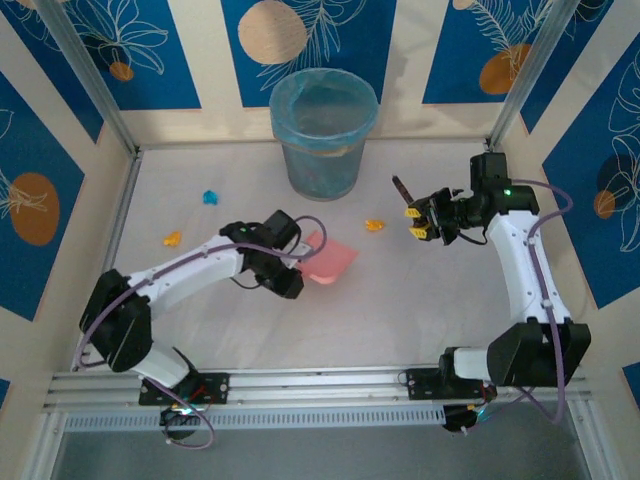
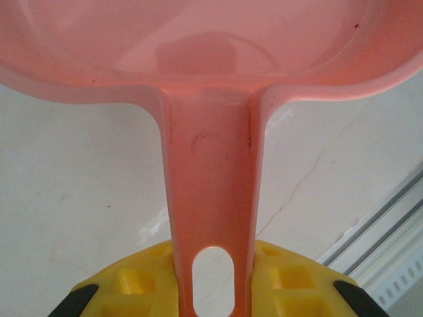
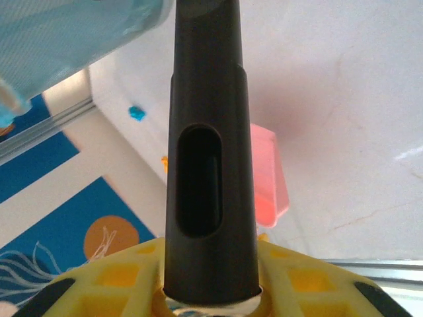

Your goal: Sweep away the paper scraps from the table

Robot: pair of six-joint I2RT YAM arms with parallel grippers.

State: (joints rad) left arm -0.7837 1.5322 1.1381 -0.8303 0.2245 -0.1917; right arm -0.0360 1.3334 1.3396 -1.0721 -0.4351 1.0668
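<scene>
Yellow fingers of the left gripper are sitting closest to the left wrist lens, closing from both sides on the slotted handle of the pink dustpan. The pan's bowl is spreading across the upper part of that view, with the white table showing beneath it. Whether the pan's lip is touching the surface cannot be told.

From the top camera, the left gripper is reaching toward the table's centre. The pink dustpan is extending from it to the right.

The right gripper is gripping a dark tool handle with an oblong slot. Its yellow fingers are pressing against either side. From above, the right gripper is hanging over the right half of the table, and the dark tool handle is pointing up and left, toward the bin.

Paper scraps:
- A blue paper scrap is lying left of the bin and well apart from the dustpan. It is also appearing to the right wrist camera.
- An orange paper scrap is lying near the left rail, below the blue one.
- A yellow-orange paper scrap is lying between the dustpan and the right gripper, touching neither.

A waste bin with a blue liner is standing upright at the far edge of the table, centred.
</scene>
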